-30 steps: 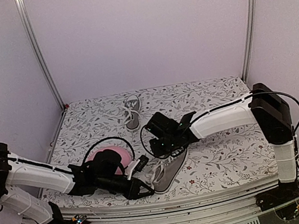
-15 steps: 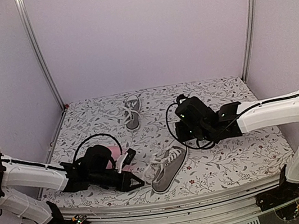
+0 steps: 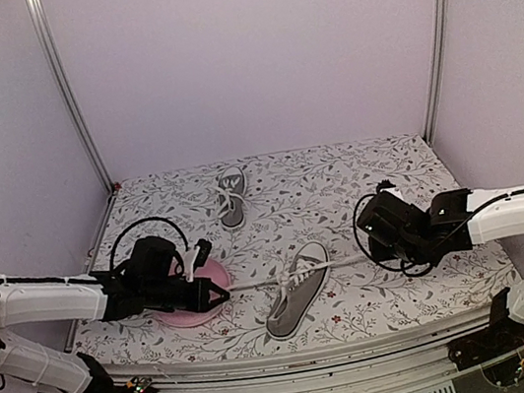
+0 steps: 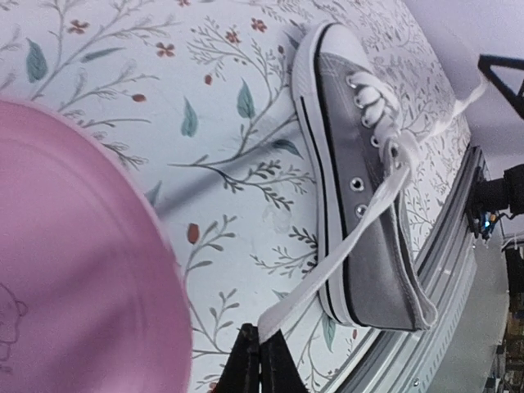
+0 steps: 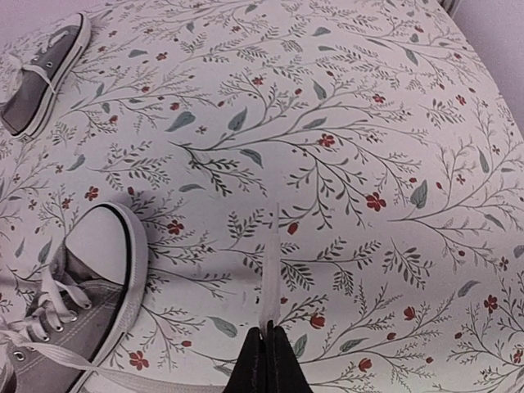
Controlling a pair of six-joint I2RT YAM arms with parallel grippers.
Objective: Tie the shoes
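The near grey shoe (image 3: 297, 301) lies at the front centre, toe toward the back right. Its white laces are stretched in a taut line to both sides. My left gripper (image 3: 223, 292) is left of the shoe, over the pink plate, and is shut on the left lace end (image 4: 327, 266). The shoe (image 4: 360, 196) and the gripper (image 4: 260, 348) show in the left wrist view. My right gripper (image 3: 368, 254) is right of the shoe and is shut on the right lace end (image 5: 271, 274). In the right wrist view, the gripper (image 5: 268, 334) is at the bottom centre and the shoe's toe (image 5: 94, 246) at the lower left. The second shoe (image 3: 232, 194) lies at the back.
A round pink plate (image 3: 185, 316) lies at the front left under my left gripper; it also shows in the left wrist view (image 4: 74, 270). The table's front edge and metal rail (image 4: 458, 270) run close behind the near shoe's heel. The far shoe (image 5: 41, 61) shows in the right wrist view too.
Both grippers have drawn away from the near shoe, the left one leftward over the plate and the right one rightward. The laces have gone from slack to a taut line.
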